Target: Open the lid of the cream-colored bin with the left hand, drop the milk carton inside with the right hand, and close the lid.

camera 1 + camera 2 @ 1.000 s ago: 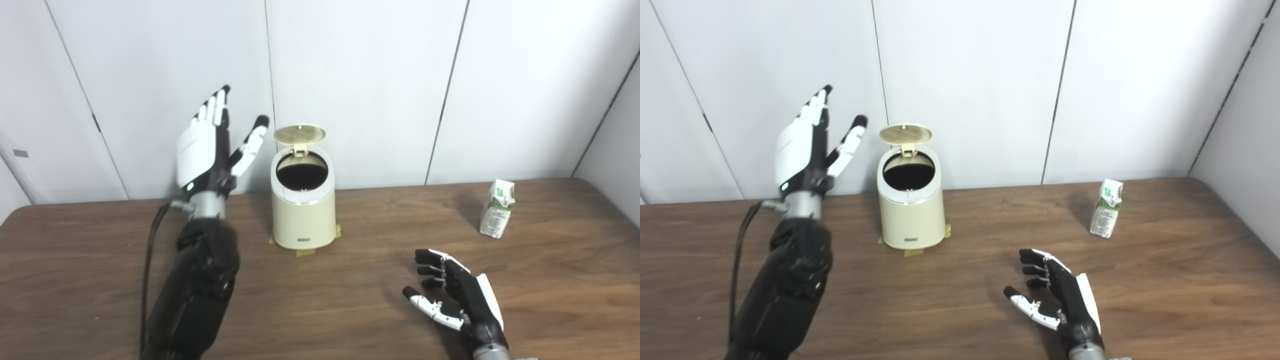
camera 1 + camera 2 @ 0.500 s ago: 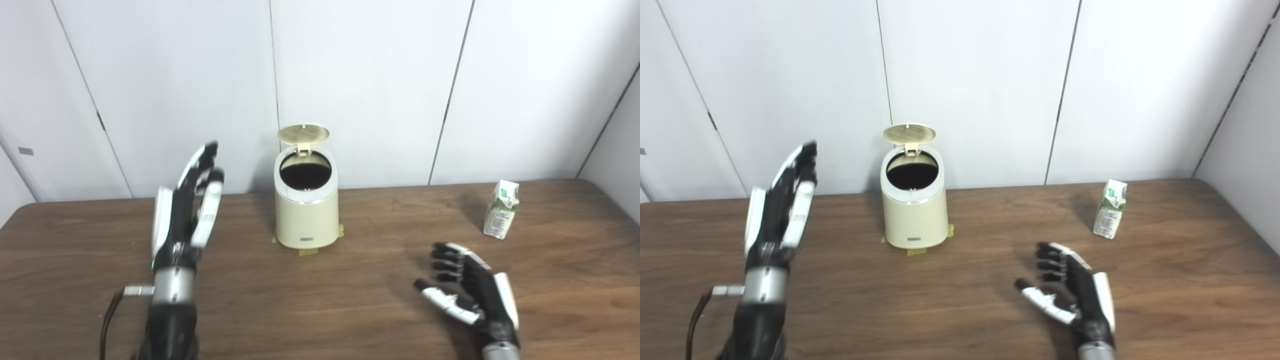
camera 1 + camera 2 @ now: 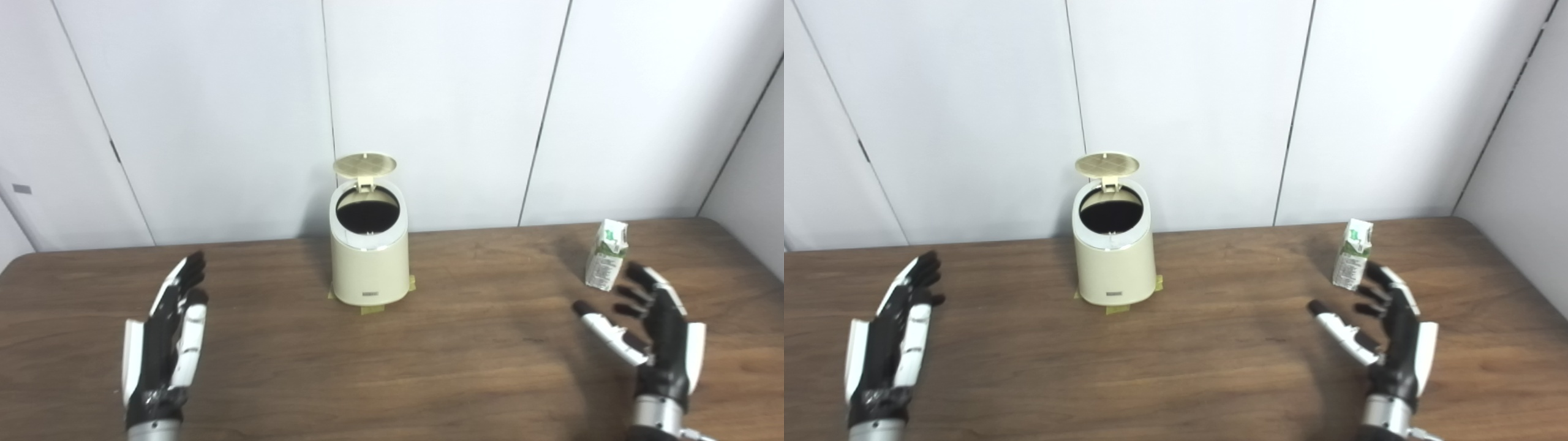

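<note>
We see the cream-colored bin (image 3: 369, 257) just left of the frame's centre, standing on the table (image 3: 478, 343) against the back wall, with bits of tape at its base that likely keep it from sliding when it is pushed. Its lid (image 3: 364, 164) stands upright on the rear hinge, so the dark mouth is clear for a drop from above.

The milk carton (image 3: 606, 255) stands upright at the right of the frame, well apart from the bin. Our right robot hand (image 3: 652, 327) is at the lower right, spread wide and holding nothing, its fingertips just beside the carton but, as far as we can tell, not touching it. We judge it is not yet lined up to close around the carton's sides.

Our left robot hand (image 3: 164, 343) sits at the lower left, fingers apart and empty, well clear of the bin, leaving the route to the opening free.
</note>
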